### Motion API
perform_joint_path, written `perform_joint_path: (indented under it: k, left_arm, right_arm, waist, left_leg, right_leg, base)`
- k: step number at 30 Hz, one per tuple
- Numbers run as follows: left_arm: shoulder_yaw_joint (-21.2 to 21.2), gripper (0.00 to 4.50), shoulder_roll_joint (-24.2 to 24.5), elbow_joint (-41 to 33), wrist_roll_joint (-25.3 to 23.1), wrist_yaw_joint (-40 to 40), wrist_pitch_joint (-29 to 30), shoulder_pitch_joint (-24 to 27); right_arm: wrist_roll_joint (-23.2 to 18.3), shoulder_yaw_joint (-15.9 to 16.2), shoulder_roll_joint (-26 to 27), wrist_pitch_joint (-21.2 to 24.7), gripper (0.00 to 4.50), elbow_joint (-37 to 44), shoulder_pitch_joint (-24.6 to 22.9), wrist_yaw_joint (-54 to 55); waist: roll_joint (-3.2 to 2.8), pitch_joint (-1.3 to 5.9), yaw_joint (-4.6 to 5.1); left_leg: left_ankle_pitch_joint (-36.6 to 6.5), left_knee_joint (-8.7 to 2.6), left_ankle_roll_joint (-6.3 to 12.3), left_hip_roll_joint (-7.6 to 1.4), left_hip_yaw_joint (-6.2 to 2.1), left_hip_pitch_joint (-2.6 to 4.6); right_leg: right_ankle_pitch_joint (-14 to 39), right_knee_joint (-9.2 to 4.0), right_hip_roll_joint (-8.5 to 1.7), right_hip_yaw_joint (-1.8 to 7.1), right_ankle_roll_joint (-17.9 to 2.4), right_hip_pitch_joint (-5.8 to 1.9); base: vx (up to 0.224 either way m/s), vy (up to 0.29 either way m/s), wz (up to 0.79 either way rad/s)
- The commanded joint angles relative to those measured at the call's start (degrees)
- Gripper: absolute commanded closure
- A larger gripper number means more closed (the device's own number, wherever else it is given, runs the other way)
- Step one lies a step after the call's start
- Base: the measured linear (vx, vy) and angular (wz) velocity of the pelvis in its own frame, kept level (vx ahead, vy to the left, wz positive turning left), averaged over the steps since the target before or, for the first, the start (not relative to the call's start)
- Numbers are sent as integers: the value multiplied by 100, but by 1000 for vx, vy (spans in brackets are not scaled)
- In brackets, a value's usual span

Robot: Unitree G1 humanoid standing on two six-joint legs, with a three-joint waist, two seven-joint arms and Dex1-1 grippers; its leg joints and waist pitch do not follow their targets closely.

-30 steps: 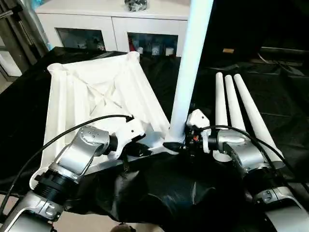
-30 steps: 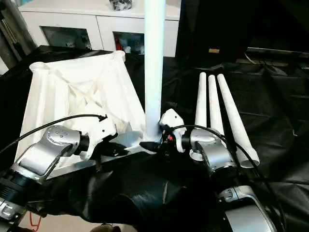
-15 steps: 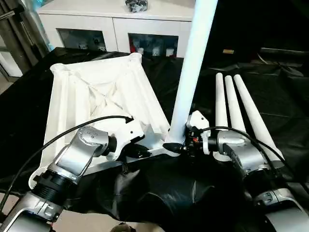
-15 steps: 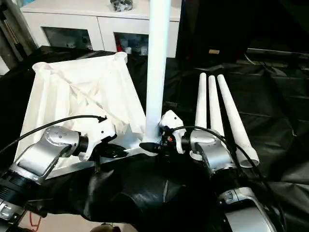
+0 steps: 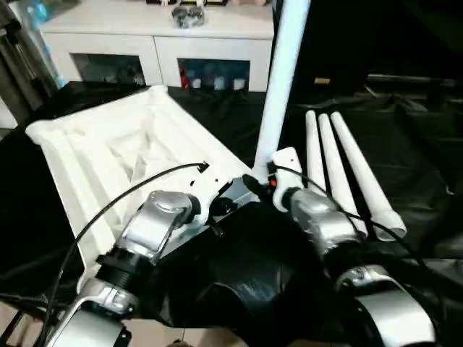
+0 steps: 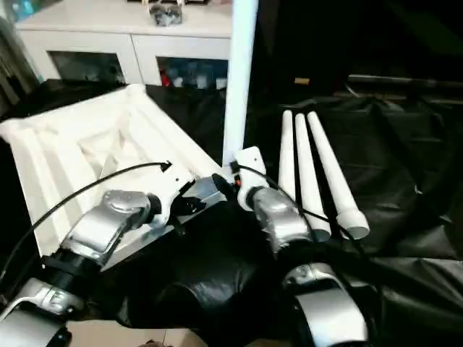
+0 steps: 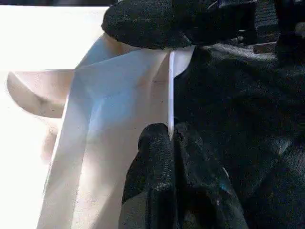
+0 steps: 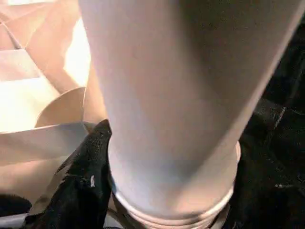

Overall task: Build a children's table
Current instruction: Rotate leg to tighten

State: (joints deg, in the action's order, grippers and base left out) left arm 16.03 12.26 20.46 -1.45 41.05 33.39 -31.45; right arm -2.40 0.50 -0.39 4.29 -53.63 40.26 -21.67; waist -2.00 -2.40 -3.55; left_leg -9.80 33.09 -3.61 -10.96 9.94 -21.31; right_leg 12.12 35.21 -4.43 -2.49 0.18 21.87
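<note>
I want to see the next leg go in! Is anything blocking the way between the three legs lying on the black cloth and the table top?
Yes. The standing leg and the right gripper at its foot sit between the three loose legs and the upturned table top. The black cloth between them looks bare.

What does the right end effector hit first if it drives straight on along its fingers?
The upright leg: it stands between the right end effector's fingers at the tabletop's corner socket. Contact isn't clear, but nothing lies between.

tabletop [image 5: 108, 155] left, three legs [image 5: 340, 170] right
</note>
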Motion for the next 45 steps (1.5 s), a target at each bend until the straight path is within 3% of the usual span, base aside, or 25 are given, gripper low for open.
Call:
perform_joint_path:
  k: [1,3,7,9,14,16,18,20,24,25,27,34,35,37,42,43,45]
  left_arm:
    - [256,450,-230,-324,138,249,-307,-44]
    - [289,450,-136,-402,173,359,-338,14]
    - [241,450,110,-690,345,694,-301,154]
    - [256,450,292,-789,377,909,-379,217]
    - [272,450,643,-893,423,1359,-560,331]
    - [275,450,799,-939,463,1554,-614,375]
    - [279,450,916,-964,498,1694,-618,405]
    - [311,450,1135,-1040,587,2030,-698,465]
    - [357,450,1389,-1157,680,2466,-840,570]
    - [360,450,1425,-1171,683,2521,-865,584]
    - [359,450,1483,-1190,684,2620,-870,601]
    - [359,450,1594,-1173,729,2710,-898,597]
    - [357,450,1590,-1170,723,2708,-893,597]
    - [347,450,1572,-1161,715,2677,-875,599]
    - [192,450,1242,-922,555,1980,-668,489]
    - [119,450,1061,-791,503,1650,-581,410]
    - [-102,450,509,-463,382,699,-299,186]
  right_arm:
    - [-107,186,412,315,104,-420,-157,-343]
    - [-123,183,385,221,69,-406,-120,-386]
    - [88,347,188,-174,50,-304,-102,-439]
    - [83,384,38,-317,50,-87,-152,-820]
    - [35,669,-480,-467,50,616,-441,-2146]
    - [-42,800,-743,-457,50,928,-590,-2718]
    - [-97,904,-950,-446,50,1150,-696,-3130]
    - [-221,980,-1236,-335,50,1485,-835,-3722]
    - [-346,1012,-1473,-198,50,1764,-928,-4221]
    - [-356,1014,-1495,-192,77,1783,-931,-4268]
    - [-366,1019,-1522,-154,85,1840,-947,-4330]
    - [-459,1106,-1508,67,148,2087,-1036,-4512]
    - [-461,1107,-1499,95,158,2100,-1048,-4533]
    - [-460,1102,-1470,114,164,2090,-1059,-4514]
    - [-294,909,-1055,180,169,1621,-950,-3405]
    - [-177,862,-904,177,170,1349,-867,-2889]
    - [-7,691,-439,231,170,655,-655,-1596]
  waist:
    - [-14,271,-12]
    - [-38,279,-10]
    - [-13,309,-5]
    - [-19,332,-11]
    - [-7,410,-67]
    - [-18,406,-121]
    - [-17,397,-182]
    - [-22,368,-211]
    - [-17,341,-218]
    - [-16,337,-217]
    - [-14,335,-223]
    - [-9,366,-226]
    - [49,361,-225]
    - [17,364,-235]
    - [18,343,-202]
    - [40,329,-191]
    - [23,289,-121]
  left_leg:
    - [-1987,-470,-134,-186,-94,71]
    - [-1952,-472,-125,-187,-98,66]
    - [-1688,-445,-73,-190,-68,71]
    - [-1393,-431,12,-185,-72,26]
    - [-384,-287,517,-166,-42,-2]
    - [-340,-270,604,-181,-36,-1]
    - [-435,-266,615,-194,-28,0]
    - [-734,-292,524,-199,-32,22]
    - [-1072,-331,370,-226,-30,19]
    - [-1166,-337,311,-220,-26,34]
    - [-1231,-346,224,-225,-30,38]
    - [-902,-316,271,-201,-34,12]
    - [-880,-318,291,-201,-28,10]
    - [-859,-309,307,-201,-29,12]
    - [-1024,-331,186,-199,-31,18]
    - [-1164,-349,124,-193,-39,18]
    - [-1420,-384,-68,-188,-33,38]
  right_leg:
    - [1636,-524,-354,200,-1078,-127]
    - [1545,-509,-359,196,-1113,-134]
    - [1020,-469,-342,199,-1263,-136]
    - [573,-409,-341,189,-1351,-191]
    - [-1024,-256,-292,151,-1584,-232]
    - [-1098,-246,-304,150,-1622,-216]
    - [-987,-243,-289,143,-1611,-205]
    - [-541,-281,-283,140,-1595,-196]
    - [38,-320,-312,162,-1542,-173]
    - [205,-337,-314,170,-1537,-162]
    - [351,-343,-328,180,-1526,-156]
    - [-34,-296,-315,170,-1515,-174]
    - [-49,-303,-310,169,-1515,-178]
    - [-22,-295,-322,170,-1529,-170]
    - [300,-327,-335,184,-1491,-154]
    - [529,-352,-340,187,-1453,-159]
    - [991,-384,-333,201,-1406,-116]
  base:
    - [0,0,0]
    - [0,0,0]
    - [0,0,0]
    - [0,0,0]
    - [0,0,0]
    - [0,0,0]
    - [0,0,0]
    - [0,0,0]
    - [0,0,0]
    - [0,0,0]
    - [0,0,0]
    - [0,0,0]
    - [0,0,0]
    - [0,0,0]
    - [0,0,0]
    - [0,0,0]
    - [0,0,0]
